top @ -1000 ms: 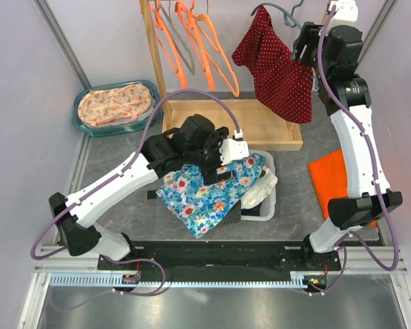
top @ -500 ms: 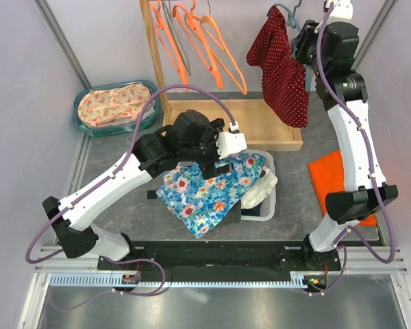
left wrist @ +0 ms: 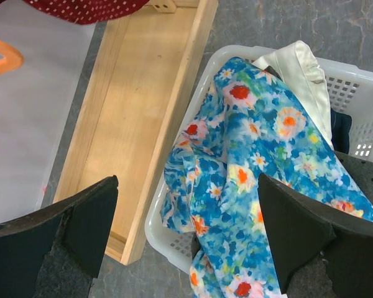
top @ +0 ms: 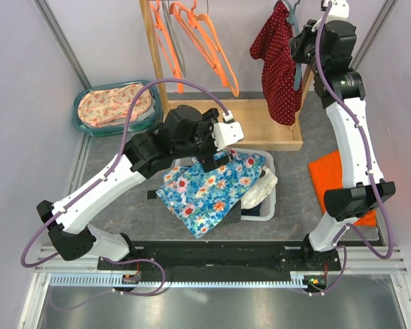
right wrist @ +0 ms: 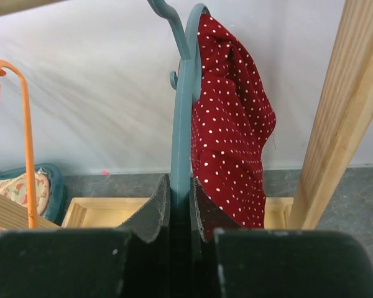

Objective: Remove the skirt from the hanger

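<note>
Top external view, biggest stuff first: the wooden rack (top: 267, 127) sat at 12 o'clock on the table. Just below it, a blue floral cloth (top: 205, 195) was draped over the white basket (left wrist: 354, 87) near the middle and spilled out toward 7 o'clock. The red polka-dot skirt (top: 277, 65) was up at about 1 o'clock, on the teal hanger (right wrist: 181, 112) and bunched to one side of it, with the hem dangling over the rack's base. A few orange hangers (top: 205, 51) hung around 12 o'clock. The right gripper (right wrist: 180, 208) was clenched tight on one arm of the hanger, beside the skirt. The left gripper (left wrist: 188, 198) hovered over the basket, jaws spread wide, nothing in them.
</note>
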Robot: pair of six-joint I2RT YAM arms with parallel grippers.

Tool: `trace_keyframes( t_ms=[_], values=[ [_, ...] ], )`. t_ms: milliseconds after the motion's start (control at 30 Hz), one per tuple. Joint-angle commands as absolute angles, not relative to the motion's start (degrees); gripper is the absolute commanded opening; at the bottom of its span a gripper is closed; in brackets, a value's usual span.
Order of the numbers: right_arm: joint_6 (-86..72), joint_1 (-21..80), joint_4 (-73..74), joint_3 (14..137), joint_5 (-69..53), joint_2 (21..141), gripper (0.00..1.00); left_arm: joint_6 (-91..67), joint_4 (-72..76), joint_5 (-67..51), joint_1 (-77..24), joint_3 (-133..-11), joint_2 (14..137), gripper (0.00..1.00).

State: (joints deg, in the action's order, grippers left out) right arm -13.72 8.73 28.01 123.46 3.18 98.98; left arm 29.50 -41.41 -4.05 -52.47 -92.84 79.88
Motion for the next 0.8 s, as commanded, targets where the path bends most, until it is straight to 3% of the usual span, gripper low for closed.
trace_keyframes(
  t_ms=[0, 300, 533, 767],
  values=[
    [-13.62, 8.61, 15.59, 123.84, 1.49, 95.98, 0.0, 26.72, -38.32, -2.11, -51.86, -94.48, 78.13, 1.0],
    [-13.97, 8.61, 11.77, 125.86, 0.09, 93.25, 0.0, 24.87, -37.79, -3.34, -50.89, -94.22, 77.7, 1.0],
    [-13.36, 8.7, 10.11, 106.21, -5.28, 78.17, 0.0, 23.2, -37.88, -4.57, -50.71, -96.06, 77.17, 1.0],
    [-12.3, 8.61, 12.57, 99.42, -4.57, 69.53, 0.0, 22.5, -37.79, -4.66, -50.71, -97.82, 76.99, 1.0]
  ],
)
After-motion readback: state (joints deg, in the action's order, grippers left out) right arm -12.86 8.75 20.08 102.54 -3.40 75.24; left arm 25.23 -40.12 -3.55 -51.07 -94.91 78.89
